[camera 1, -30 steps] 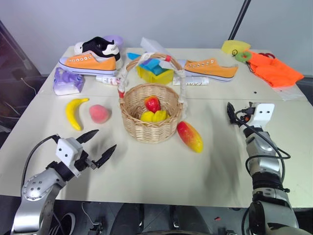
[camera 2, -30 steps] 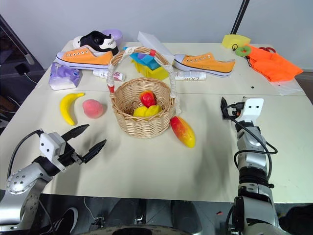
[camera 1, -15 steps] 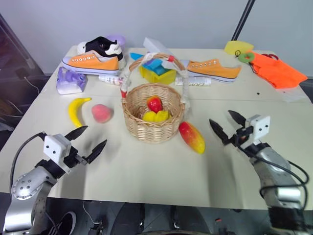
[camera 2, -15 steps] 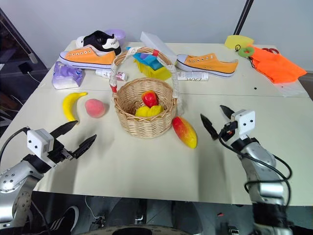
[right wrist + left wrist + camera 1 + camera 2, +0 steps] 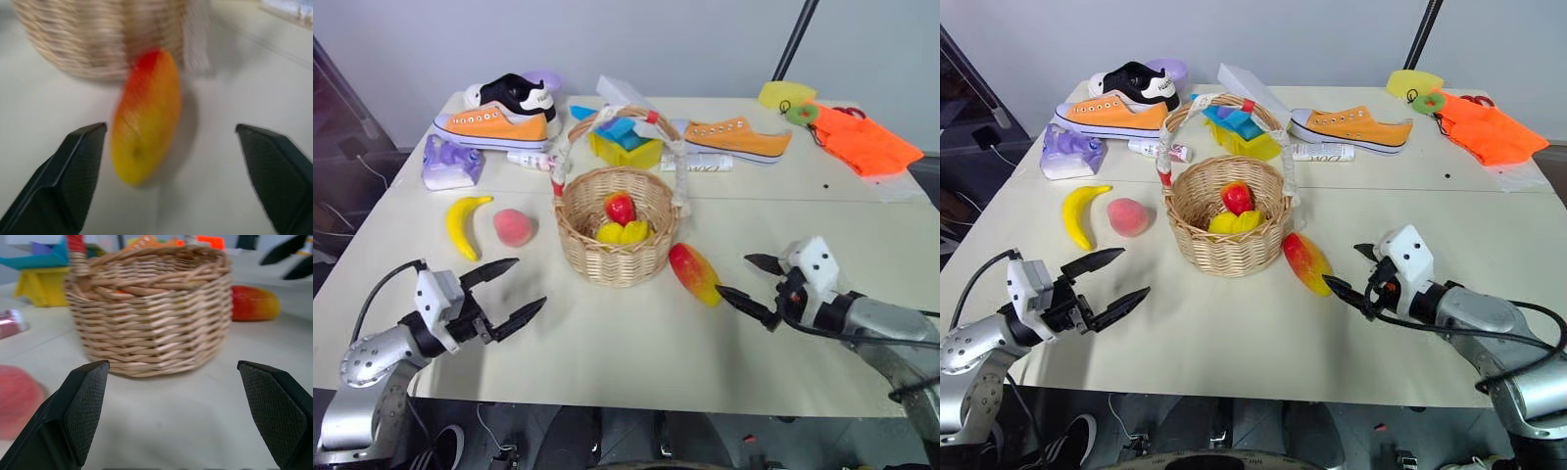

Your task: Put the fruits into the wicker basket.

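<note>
While the wicker basket (image 5: 617,230) stands near the middle of the desk (image 5: 626,343), three fruits lie outside it: a banana (image 5: 465,225) and a peach (image 5: 513,227) to its left, side by side but apart, and a mango (image 5: 694,273) just beside its right near wall. Inside the basket lie a small red fruit (image 5: 621,208) and at least one small yellow fruit (image 5: 623,232); how many yellow ones I cannot tell. The basket's arched handle, wrapped in white with red bits, rises over them.

Along the far edge the desk is crowded: two orange shoes (image 5: 494,125), one on the far left with a black-and-white shoe (image 5: 514,94) behind it, the other (image 5: 737,137) on the right; a yellow box (image 5: 626,147) with blue pieces right behind the basket; a purple-and-white object (image 5: 448,163) at the far left; an orange cloth (image 5: 864,140) at the far right.

The left tool (image 5: 504,294) hovers near the left front of the desk, its two fingers spread wide and holding nothing, pointing toward the basket. The right tool (image 5: 749,279) hangs just right of the mango, fingers wide apart and empty, with the mango lying between them in the right wrist view (image 5: 145,117). Nothing stands between either tool and the fruits.
</note>
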`<action>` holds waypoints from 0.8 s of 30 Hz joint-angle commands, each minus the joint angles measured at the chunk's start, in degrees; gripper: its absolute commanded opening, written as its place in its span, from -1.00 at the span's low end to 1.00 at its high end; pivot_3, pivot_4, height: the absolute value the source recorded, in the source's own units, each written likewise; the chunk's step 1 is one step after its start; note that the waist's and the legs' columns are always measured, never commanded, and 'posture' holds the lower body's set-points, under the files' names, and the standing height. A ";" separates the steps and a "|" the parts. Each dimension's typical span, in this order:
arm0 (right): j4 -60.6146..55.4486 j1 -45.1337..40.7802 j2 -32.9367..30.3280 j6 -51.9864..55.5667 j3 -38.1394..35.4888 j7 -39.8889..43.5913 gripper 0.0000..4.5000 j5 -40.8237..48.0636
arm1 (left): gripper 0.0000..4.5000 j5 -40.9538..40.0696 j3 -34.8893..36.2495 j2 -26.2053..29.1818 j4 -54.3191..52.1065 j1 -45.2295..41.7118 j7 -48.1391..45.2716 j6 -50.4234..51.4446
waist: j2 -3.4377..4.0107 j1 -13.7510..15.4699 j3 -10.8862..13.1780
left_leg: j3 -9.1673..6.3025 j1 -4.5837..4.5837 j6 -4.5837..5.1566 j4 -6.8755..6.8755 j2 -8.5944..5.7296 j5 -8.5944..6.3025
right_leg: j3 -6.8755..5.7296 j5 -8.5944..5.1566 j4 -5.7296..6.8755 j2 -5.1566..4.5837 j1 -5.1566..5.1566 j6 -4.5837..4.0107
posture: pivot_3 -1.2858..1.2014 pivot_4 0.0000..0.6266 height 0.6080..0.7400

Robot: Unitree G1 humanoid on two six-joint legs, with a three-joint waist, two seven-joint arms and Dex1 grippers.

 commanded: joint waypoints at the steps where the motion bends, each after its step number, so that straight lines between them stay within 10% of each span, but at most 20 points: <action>1: -3.88 -6.48 -1.00 10.31 2.50 -3.65 0.95 2.06 | 1.00 -0.80 -2.19 0.85 -3.43 -0.67 -1.70 0.22 | 0.00 0.06 0.00 | 0.00 0.00 0.00 0.00 0.00 0.00 | 0.00 0.00 0.00 0.00 0.00 0.00 | 0.03 -0.52 1.00; 24: 7.74 -17.85 8.02 19.31 13.17 -7.01 0.95 -3.45 | 1.00 0.08 -5.57 -1.14 -6.22 -0.13 2.04 0.49 | -0.03 0.05 -0.01 | 0.00 -0.08 0.00 0.00 -0.01 0.00 | -0.01 0.01 -0.04 0.00 -0.04 0.01 | 0.03 -0.52 1.00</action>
